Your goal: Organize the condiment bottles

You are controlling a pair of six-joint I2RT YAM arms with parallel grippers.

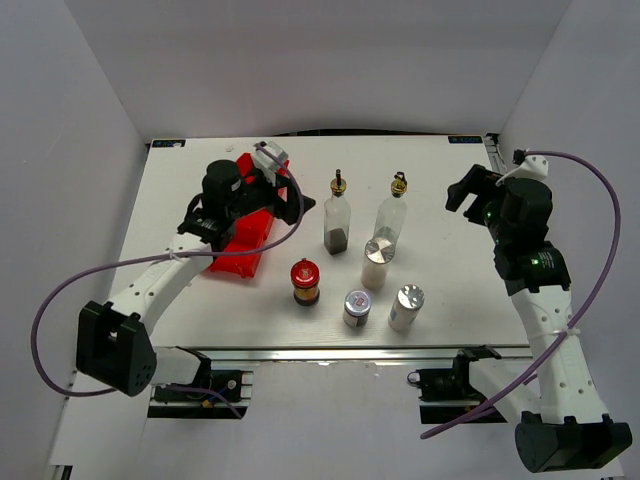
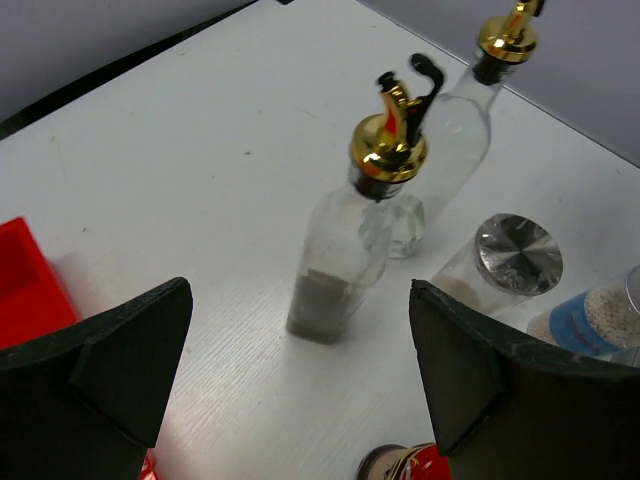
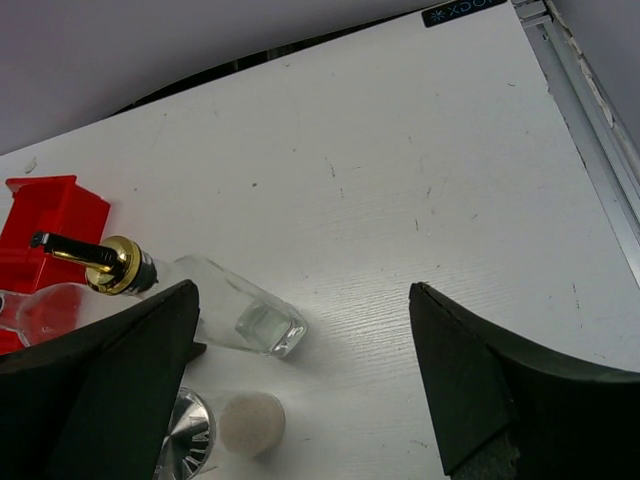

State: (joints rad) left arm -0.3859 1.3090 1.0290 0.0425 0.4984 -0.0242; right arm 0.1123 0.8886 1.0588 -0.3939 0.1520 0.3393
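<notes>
Left wrist view: the dark-bottomed bottle [image 2: 340,250] stands upright dead ahead of your left tool [image 2: 298,300], the nearer one, spread wide and holding nothing.

Toward the table's left edge, the left arm [image 1: 225,192] hides most of the red tray [image 1: 243,256]. In the left wrist view the bottom edge cuts off the red-lidded jar [image 2: 415,465], and the top edge clips the spout of the far cruet [image 2: 468,112].
</notes>
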